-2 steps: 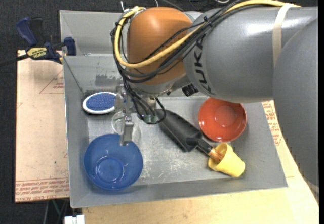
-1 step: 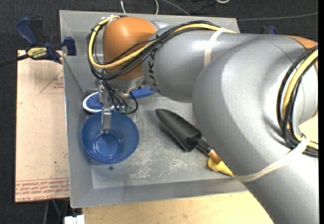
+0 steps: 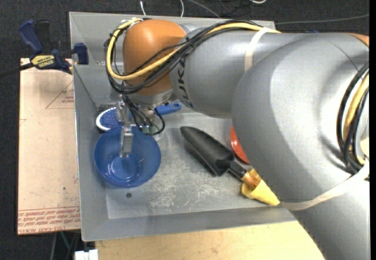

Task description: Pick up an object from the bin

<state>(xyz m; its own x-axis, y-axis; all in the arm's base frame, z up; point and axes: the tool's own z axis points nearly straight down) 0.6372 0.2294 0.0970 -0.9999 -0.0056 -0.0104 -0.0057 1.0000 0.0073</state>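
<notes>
A: From the camera view, how far along is the pick?

B: Hardly begun, I'd judge. The claw [image 3: 126, 152] hangs down into the blue bowl [image 3: 145, 162], which sits on the floor of the bin [image 3: 176, 194] at its left side. Nothing is lifted; the bowl rests flat.

A: Is the claw wide or narrow?

B: I cannot tell; it reads as one thin metal strip against the blue. Whether it touches the bowl is also unclear.

A: What else is hard to make out?

B: The arm [image 3: 282, 88] covers the bin's right side. A black trowel [image 3: 202, 148] lies near the bowl, its yellow handle end poking out below the arm. An orange thing [image 3: 237, 144] is half hidden, and a blue-and-white thing [image 3: 107, 118] sits just behind the bowl.
</notes>
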